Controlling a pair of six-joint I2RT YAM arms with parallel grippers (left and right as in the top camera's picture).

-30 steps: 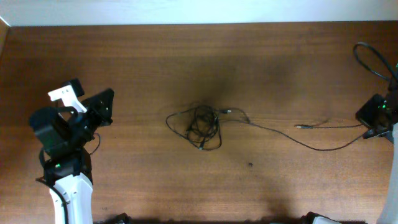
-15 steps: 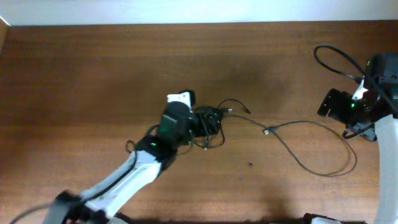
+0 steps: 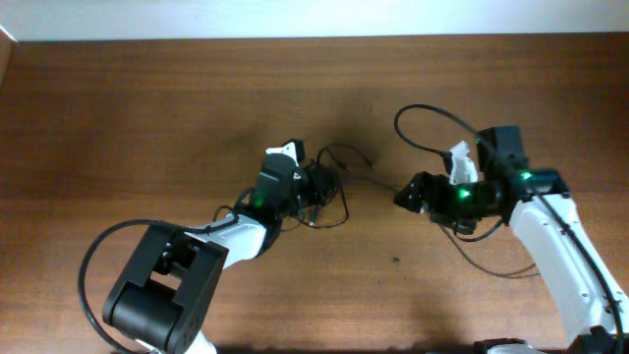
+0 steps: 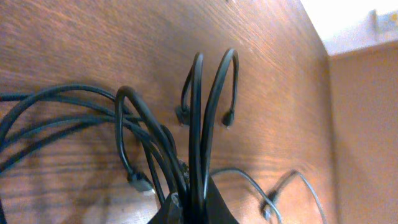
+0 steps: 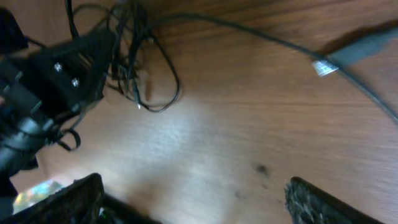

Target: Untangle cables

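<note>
Status: early, by my judgement. The cables (image 3: 332,197) lie as one looped bundle near the middle of the tabletop (image 3: 147,108), and no cord lies fully apart from the rest. One long cord (image 3: 491,267) trails from the bundle toward the right edge. The right wrist view shows a plug end (image 5: 323,66) lying free on the wood.

Left pincer (image 3: 319,184): closed on several strands at the bundle, with loops fanning out from its tips.

Right pincer (image 3: 405,195): jaws wide apart and holding nothing. It sits just right of the bundle, near the long cord.

Remaining: open the loops and lay each cord out singly.

Obstacles: the left grasp takes many strands at once, so a pull would likely drag the whole bundle. The right arm's own thicker wire (image 3: 425,120) arcs close behind the right pincer and could snag.
</note>
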